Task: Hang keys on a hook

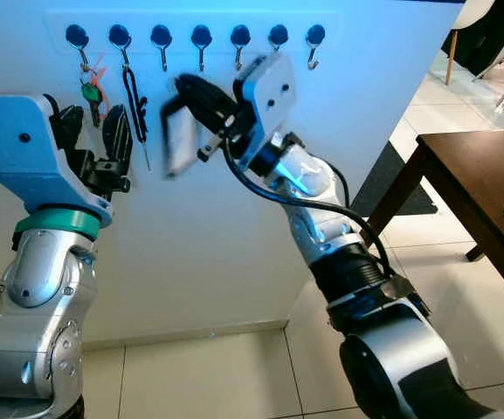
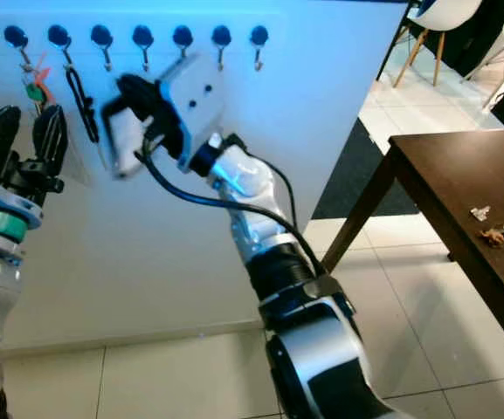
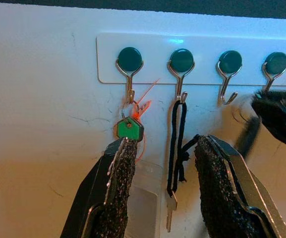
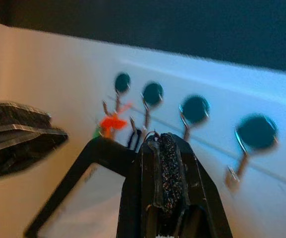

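Wall rack (image 1: 195, 39): keys (image 3: 175, 163) on hooks beyond left claw (image 3: 170, 188) fingers.

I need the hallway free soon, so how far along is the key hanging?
Done: a green-capped key and a key on a black cord hang on the first two blue-knobbed hooks. In hand: the right gripper carries a clear black-framed tag toward the rack. Left: hooking it. The left gripper waits open.
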Tool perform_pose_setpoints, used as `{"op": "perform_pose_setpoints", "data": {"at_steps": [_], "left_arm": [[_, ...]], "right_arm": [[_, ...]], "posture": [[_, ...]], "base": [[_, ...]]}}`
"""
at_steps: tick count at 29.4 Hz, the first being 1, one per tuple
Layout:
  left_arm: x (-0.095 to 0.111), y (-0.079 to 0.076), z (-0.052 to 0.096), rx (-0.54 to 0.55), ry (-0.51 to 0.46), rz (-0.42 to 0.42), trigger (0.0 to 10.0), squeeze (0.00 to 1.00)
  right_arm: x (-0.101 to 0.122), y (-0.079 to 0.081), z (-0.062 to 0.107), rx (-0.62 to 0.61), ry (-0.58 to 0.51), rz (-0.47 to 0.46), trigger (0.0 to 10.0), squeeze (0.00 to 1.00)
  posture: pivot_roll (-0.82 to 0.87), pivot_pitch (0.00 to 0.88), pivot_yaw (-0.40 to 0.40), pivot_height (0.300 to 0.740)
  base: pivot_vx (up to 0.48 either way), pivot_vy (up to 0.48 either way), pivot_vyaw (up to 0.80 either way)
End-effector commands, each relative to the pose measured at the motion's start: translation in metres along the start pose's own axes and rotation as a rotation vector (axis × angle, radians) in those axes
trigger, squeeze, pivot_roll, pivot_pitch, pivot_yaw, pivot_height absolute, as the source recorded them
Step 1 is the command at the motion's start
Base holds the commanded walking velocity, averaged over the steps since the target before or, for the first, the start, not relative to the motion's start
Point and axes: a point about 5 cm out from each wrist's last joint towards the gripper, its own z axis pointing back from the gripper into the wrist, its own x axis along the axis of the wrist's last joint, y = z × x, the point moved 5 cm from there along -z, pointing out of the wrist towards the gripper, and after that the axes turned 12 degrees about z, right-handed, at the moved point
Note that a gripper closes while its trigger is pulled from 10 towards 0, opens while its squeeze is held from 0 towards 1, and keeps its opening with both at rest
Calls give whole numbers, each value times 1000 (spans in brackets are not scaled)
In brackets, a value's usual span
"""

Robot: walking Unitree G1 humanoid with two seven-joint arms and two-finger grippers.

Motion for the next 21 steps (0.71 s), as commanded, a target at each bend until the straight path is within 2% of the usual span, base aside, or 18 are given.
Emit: {"op": "perform_pose_setpoints", "data": {"at_steps": [1, 10, 13, 21], "left_arm": [[3, -2, 2, -7, -8, 3, 10000, 0], [3, -5, 0, -18, -6, 9, 10000, 0], [3, -5, 0, -21, -3, 10, 10000, 0], [3, -6, 0, -22, -4, 7, 10000, 0]], "right_arm": [[3, 1, -2, 8, -19, -3, 10000, 0], [5, 2, -6, 20, -41, 0, 10000, 0], [8, -6, -10, -17, -50, 12, 10000, 0], [13, -11, -15, -32, -66, 18, 10000, 0]], "posture": [[58, 83, 33, 740], [51, 72, 39, 740], [56, 68, 40, 740], [58, 67, 40, 740]], "base": [[0, 0, 0], [0, 0, 0], [0, 0, 0], [0, 0, 0]]}}
